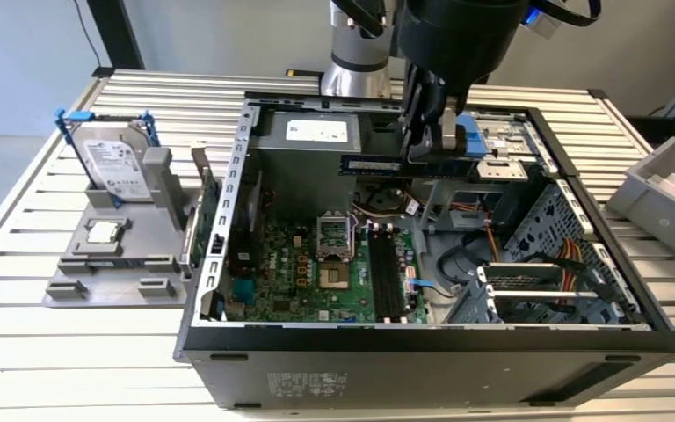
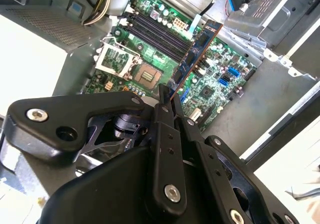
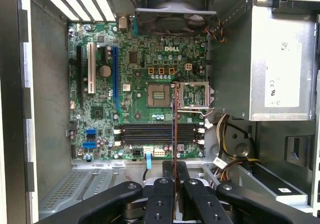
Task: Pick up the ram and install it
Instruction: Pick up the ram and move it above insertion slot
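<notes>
Hard drive (image 1: 115,164): upright in its grey holder (image 1: 103,264) on the table (image 1: 21,352), at the exterior view's left (not my concern).
Ram (image 1: 371,164): in the air over the open case (image 1: 431,338), well above the motherboard (image 1: 302,272).
Claw (image 1: 424,154): clamped on the middle of the ram.
Handling, I judge: square it to a black slot (image 3: 157,133), keep it level, press evenly.
Axis: level, one end toward the exterior view's left; crosswise to the slots.

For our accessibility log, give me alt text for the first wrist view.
The end effector grips a RAM stick, seen edge-on, over the green motherboard of an open computer case. Its line crosses the black memory slots and ends beside the processor socket.
</notes>
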`<state>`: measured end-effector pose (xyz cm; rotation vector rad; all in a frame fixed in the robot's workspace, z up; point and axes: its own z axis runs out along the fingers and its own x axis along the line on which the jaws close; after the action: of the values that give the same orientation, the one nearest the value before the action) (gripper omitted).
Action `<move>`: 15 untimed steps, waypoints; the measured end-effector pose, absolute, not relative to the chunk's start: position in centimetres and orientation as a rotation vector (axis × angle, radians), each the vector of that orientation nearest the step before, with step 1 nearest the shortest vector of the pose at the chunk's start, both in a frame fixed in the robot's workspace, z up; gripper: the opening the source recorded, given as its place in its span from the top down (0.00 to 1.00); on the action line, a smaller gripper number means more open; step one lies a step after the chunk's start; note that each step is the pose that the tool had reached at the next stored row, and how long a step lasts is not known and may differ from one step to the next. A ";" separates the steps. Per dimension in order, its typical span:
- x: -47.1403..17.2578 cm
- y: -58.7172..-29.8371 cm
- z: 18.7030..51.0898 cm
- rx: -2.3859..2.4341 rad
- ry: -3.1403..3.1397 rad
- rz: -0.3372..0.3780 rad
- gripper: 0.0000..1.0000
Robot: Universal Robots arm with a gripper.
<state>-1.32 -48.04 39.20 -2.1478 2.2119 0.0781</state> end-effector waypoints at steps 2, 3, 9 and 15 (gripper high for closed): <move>-1.3 -48.0 39.2 -2.148 2.212 0.078 1.00; -1.3 -48.0 39.2 -2.148 2.212 0.078 1.00; -1.3 -48.0 39.2 -2.148 2.212 0.078 1.00; -1.3 -48.0 39.2 -2.148 2.212 0.078 1.00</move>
<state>-1.32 -48.04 39.20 -2.1476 2.2121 0.0780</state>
